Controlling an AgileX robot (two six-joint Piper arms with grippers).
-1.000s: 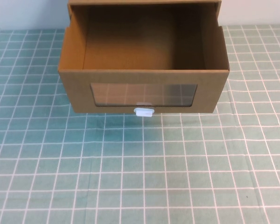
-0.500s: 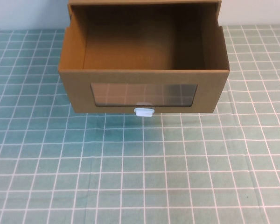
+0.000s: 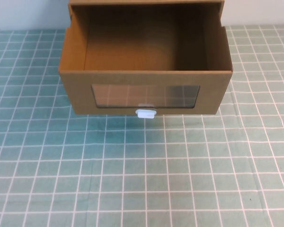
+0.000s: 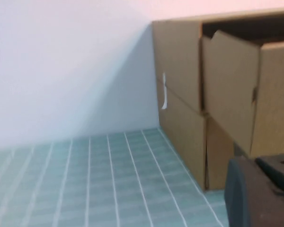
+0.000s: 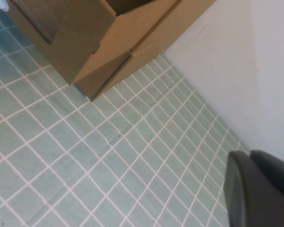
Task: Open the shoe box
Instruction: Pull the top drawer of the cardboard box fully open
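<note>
Desk (image 3: 38, 189) under a teal grid cloth (image 3: 142, 179), with a plain pale wall (image 4: 61, 61) right behind the shoe box (image 3: 146, 90). The box sits against the wall with its drawer (image 3: 142, 80) slid out toward the robot; clear window (image 3: 146, 96) and white tab (image 3: 146, 113) on the drawer front. Left tool (image 4: 262, 194) is low, well away from the box; its state cannot be told. Right tool (image 5: 260, 189) is off the box's right side, apart from it, closed narrow.
</note>
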